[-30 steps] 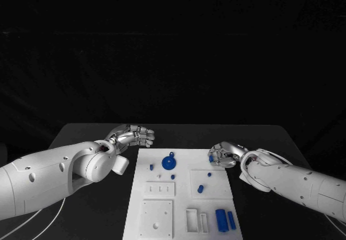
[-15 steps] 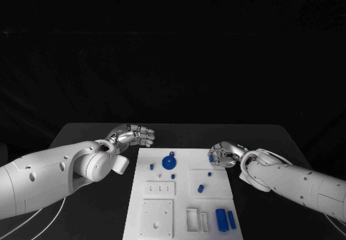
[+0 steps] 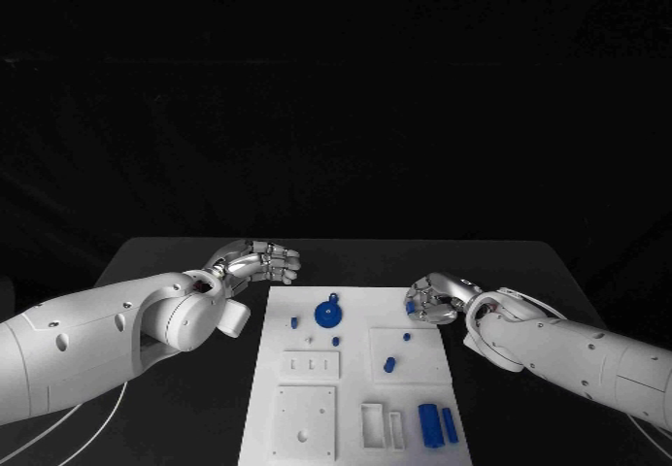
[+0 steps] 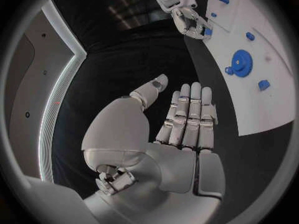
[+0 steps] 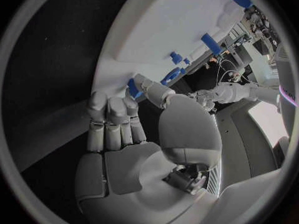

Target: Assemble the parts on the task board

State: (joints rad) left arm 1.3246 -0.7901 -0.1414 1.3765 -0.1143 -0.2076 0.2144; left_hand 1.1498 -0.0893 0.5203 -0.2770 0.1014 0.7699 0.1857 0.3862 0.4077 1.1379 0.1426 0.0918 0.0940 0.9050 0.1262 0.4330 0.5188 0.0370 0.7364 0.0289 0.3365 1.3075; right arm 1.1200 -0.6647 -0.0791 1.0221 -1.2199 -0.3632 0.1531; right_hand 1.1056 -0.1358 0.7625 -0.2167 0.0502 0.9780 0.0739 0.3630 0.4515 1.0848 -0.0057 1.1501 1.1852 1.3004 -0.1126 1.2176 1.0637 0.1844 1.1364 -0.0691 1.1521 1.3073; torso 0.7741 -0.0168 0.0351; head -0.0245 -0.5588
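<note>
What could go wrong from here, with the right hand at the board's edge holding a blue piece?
The right hand pinches a small blue part by its fingertips at the task board edge; the shallow hold could let it slip onto the table. The left hand is off the board, so nothing steadies it if pushed.

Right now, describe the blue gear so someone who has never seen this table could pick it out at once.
Find the white task board in the middle of the black table. The blue gear lies near its far edge, between the two hands. It is the only round, flat, toothed disc; the other blue parts nearby are small pegs and blocks.
</note>
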